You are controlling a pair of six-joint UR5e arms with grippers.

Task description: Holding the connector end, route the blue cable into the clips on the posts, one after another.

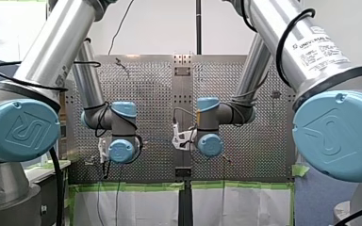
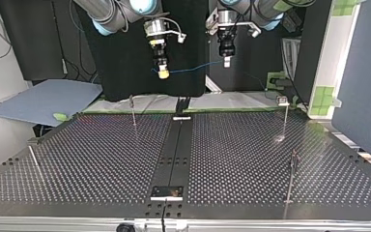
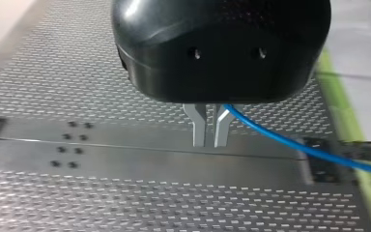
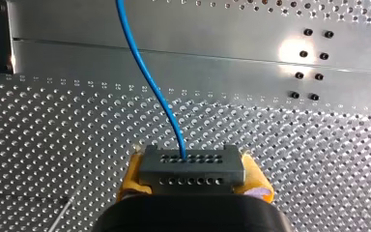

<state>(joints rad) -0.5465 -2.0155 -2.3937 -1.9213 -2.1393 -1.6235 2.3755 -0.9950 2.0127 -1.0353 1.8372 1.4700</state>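
The perforated silver metal table [image 2: 101,159] is spread beneath both arms. In the top view, thin upright metal posts [image 2: 133,110] are set at eleven and two o'clock from its centre. The yellow-padded right gripper [image 2: 163,73] is clamped on a grey rectangular perforated connector [image 4: 192,166]. The black left gripper [image 3: 210,140], its metal fingers drawn nearly together, is closed on the thin blue cable [image 3: 290,145]. The cable is strung in the air from the connector toward three o'clock in the top view.
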